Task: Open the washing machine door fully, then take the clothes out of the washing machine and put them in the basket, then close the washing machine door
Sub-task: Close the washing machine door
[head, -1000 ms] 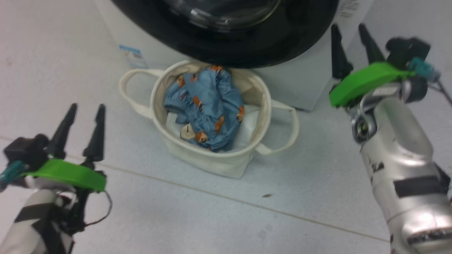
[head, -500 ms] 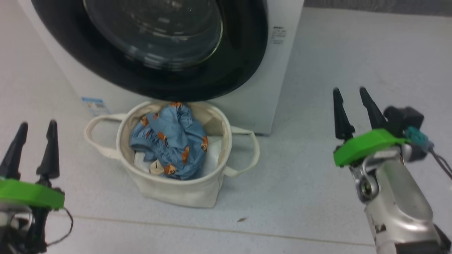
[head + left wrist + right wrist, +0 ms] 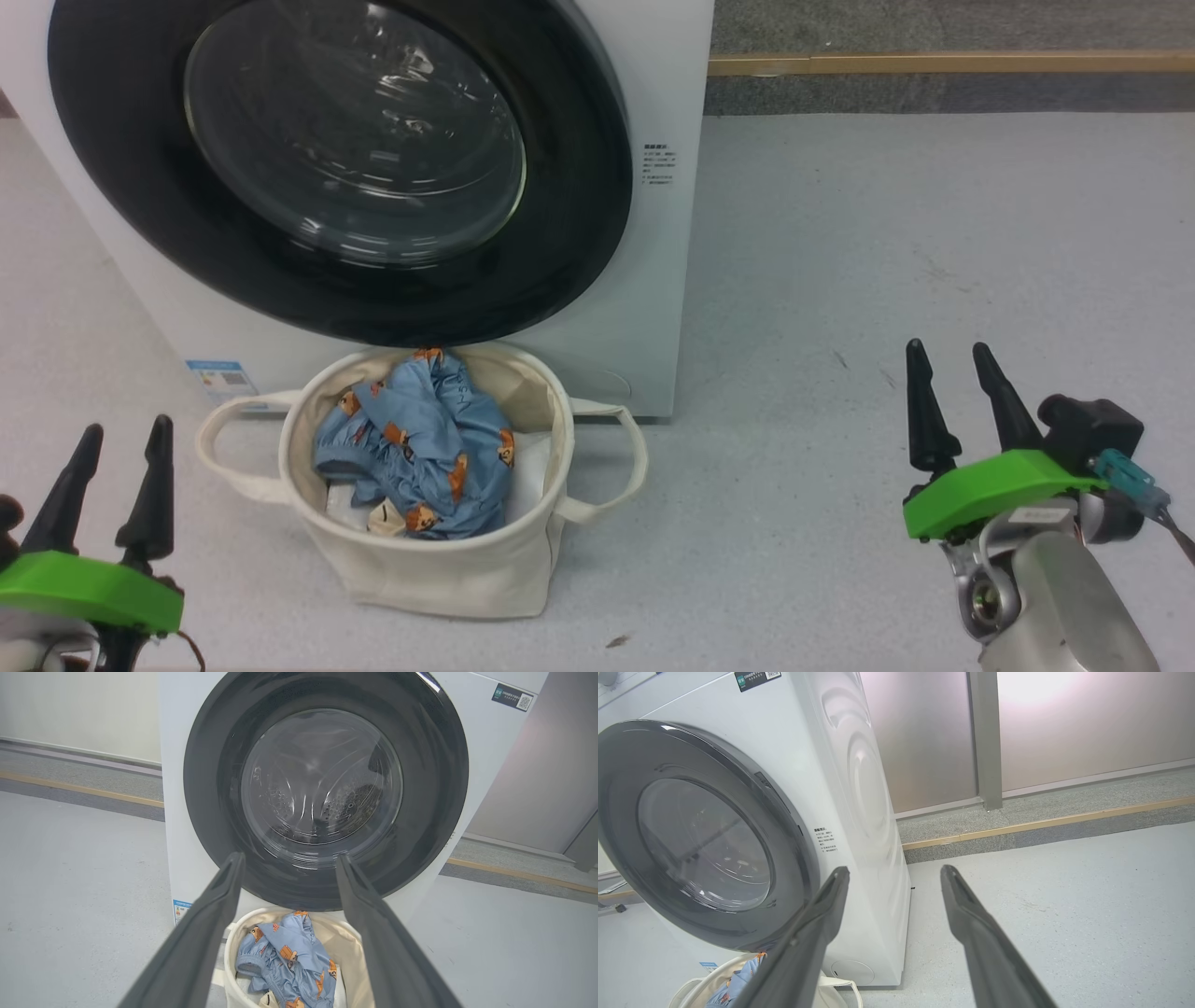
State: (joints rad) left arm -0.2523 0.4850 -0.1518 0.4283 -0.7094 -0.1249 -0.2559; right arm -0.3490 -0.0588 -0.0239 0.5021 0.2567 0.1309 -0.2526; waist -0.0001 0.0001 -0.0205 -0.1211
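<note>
Below the washing machine door (image 3: pixel 112 187): basket (image 3: pixel 448 579) holding the clothes (image 3: pixel 420 448).
Door: looks shut.
Left gripper (image 3: pixel 127 427): fingers wide, empty, seems nearer the door.
Right gripper (image 3: pixel 947 347): fingers wide, empty, rightward of the door.

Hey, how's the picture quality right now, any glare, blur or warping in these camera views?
Head view: fairly sharp, even light, streaky reflections on the washing machine door glass. Left wrist view: crisp, the same glass shows pale glints. Right wrist view: a blown-out bright patch on the wall panel, and the washing machine bows from the wide lens.
</note>
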